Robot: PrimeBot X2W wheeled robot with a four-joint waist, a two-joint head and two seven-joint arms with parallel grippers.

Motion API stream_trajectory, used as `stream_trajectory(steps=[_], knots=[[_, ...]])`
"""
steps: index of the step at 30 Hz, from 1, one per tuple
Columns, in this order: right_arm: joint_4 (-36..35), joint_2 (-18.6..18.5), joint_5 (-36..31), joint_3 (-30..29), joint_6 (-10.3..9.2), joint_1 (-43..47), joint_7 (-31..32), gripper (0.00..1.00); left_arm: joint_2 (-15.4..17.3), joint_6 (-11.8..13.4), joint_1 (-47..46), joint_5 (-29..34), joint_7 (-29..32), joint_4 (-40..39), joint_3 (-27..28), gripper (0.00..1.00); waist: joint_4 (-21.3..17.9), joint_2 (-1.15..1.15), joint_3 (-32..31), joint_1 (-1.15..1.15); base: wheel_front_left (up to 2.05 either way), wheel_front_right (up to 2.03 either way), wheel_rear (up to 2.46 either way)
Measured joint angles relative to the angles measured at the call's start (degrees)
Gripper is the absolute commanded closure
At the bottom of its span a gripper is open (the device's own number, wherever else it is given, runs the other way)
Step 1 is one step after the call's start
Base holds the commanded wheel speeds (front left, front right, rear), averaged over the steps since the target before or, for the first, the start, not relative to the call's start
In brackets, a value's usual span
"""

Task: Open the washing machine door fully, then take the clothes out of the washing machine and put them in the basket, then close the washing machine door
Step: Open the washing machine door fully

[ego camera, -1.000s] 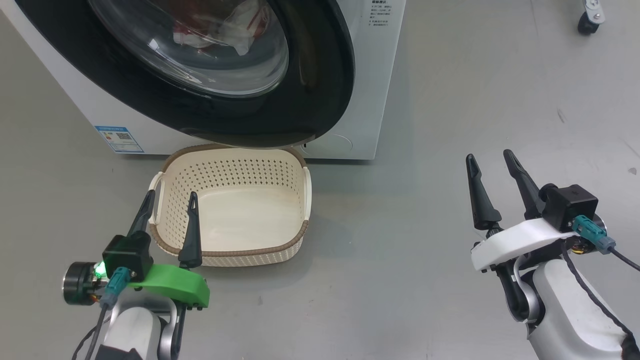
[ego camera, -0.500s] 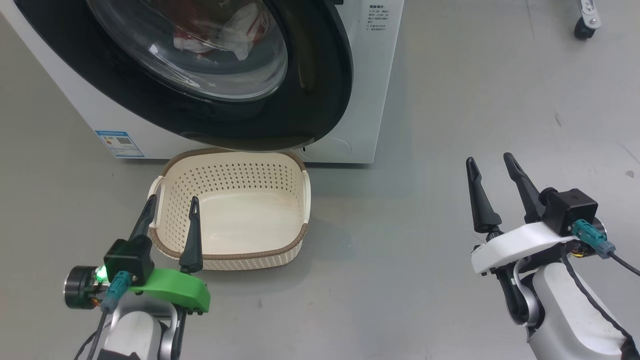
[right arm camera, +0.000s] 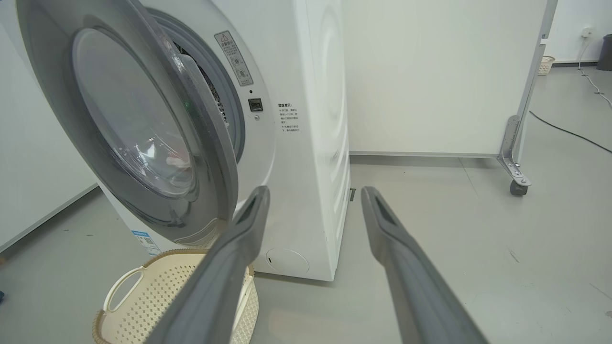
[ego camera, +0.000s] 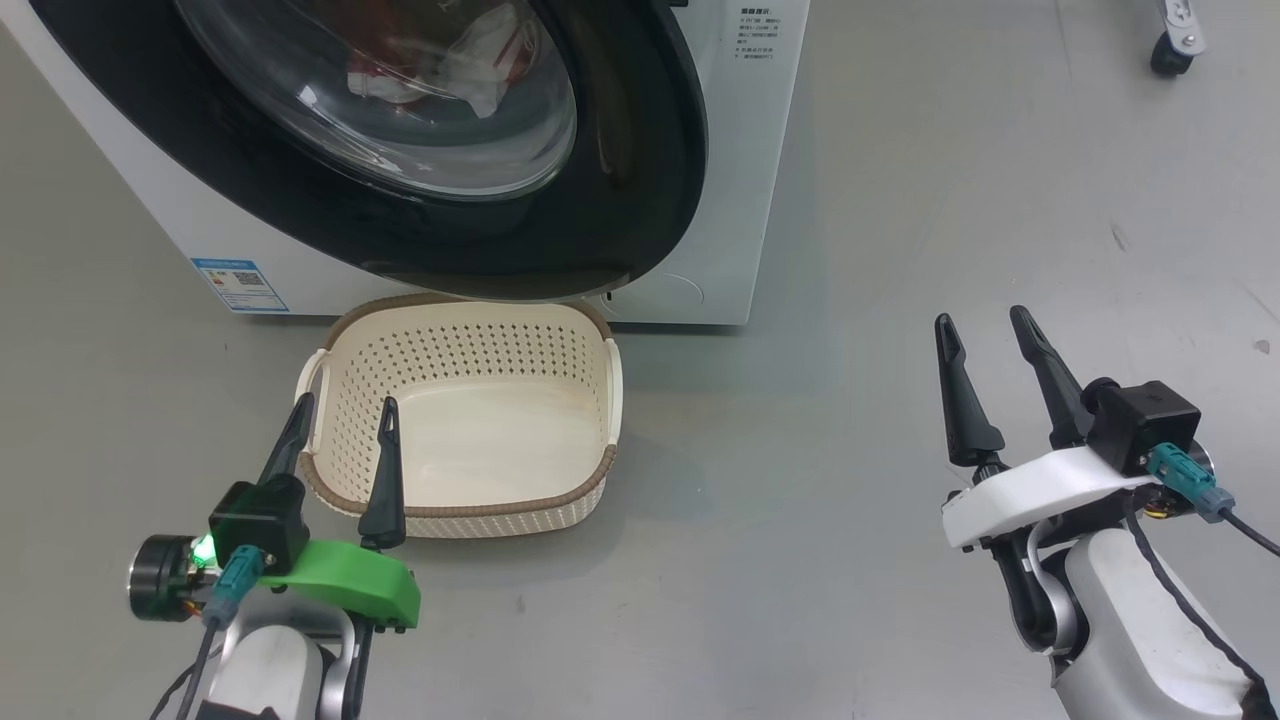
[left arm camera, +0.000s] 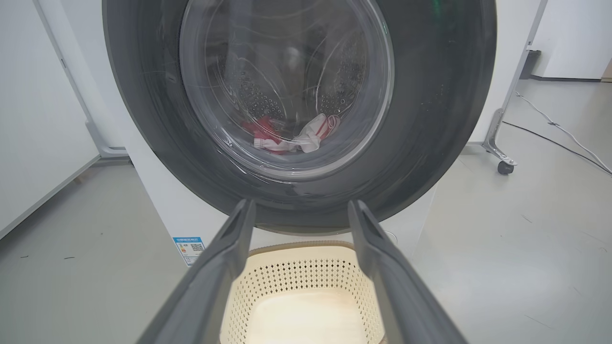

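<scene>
Hardly moved since a second ago: slight drift of the whole head view, hence camera rather than things. Large round door with glossy black rim and bulging clear glass bowl (ego camera: 640,200) hanging ajar on the big white front-loading washing machine (ego camera: 745,150), hinged at 9 o'clock, free edge at 3 o'clock with a gap behind it in the right wrist view. Bright red and white garments (left arm camera: 287,136) low in the steel drum behind the glass. Small cream perforated plastic basket with brown woven-look rim (ego camera: 460,508) on the floor under the door, nothing in it. Spread wide and holding nothing, left gripper (ego camera: 346,402) over the basket's near rim, door at 12 o'clock. Likewise spread and bare, right gripper (ego camera: 980,316) — free edge at about 10 o'clock from its fingers, running upright. Probably the right arm's job to hook behind that edge and swing it toward 9 o'clock
</scene>
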Motion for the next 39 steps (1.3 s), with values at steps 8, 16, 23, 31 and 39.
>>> stream_trajectory(steps=[8, 16, 23, 31, 39], knots=[[-0.2, 0.5, 0.0, -0.5, 0.03, 0.0, 0.0, 0.00, -0.1, 0.0, 0.0, 0.2, 0.0, 0.0, 0.3, 0.00, 0.0, 0.00, 0.4, 0.00, 0.00, 0.00, 0.00], [-0.4, 0.9, -0.4, -1.0, 0.52, 0.0, 0.0, 0.00, -0.1, -0.2, 0.0, 0.6, 0.0, 0.0, 0.7, 0.00, 0.0, 0.00, 0.7, 0.00, 0.00, 0.00, 0.00], [-0.8, 1.3, -0.5, -1.2, 0.53, 0.0, 0.0, 0.00, -0.2, -0.4, 0.0, 0.9, 0.0, 0.0, 0.7, 0.00, 0.1, 0.00, 1.2, 0.00, 0.00, 0.00, 0.00], [-1.3, 0.8, -1.1, -1.6, 0.54, 0.0, 0.0, 0.64, -0.3, -0.5, 0.0, 0.9, 0.0, -0.4, 0.5, 0.00, 0.8, 0.00, 2.6, 0.00, 0.00, 0.00, 0.00], [-1.9, -0.1, -1.6, -1.0, 1.75, -2.3, 0.4, 1.00, -0.3, -0.8, -0.3, 0.9, 0.0, -1.0, 0.3, 0.00, 1.5, 0.00, 4.8, 0.00, 0.00, 0.00, 0.00]])
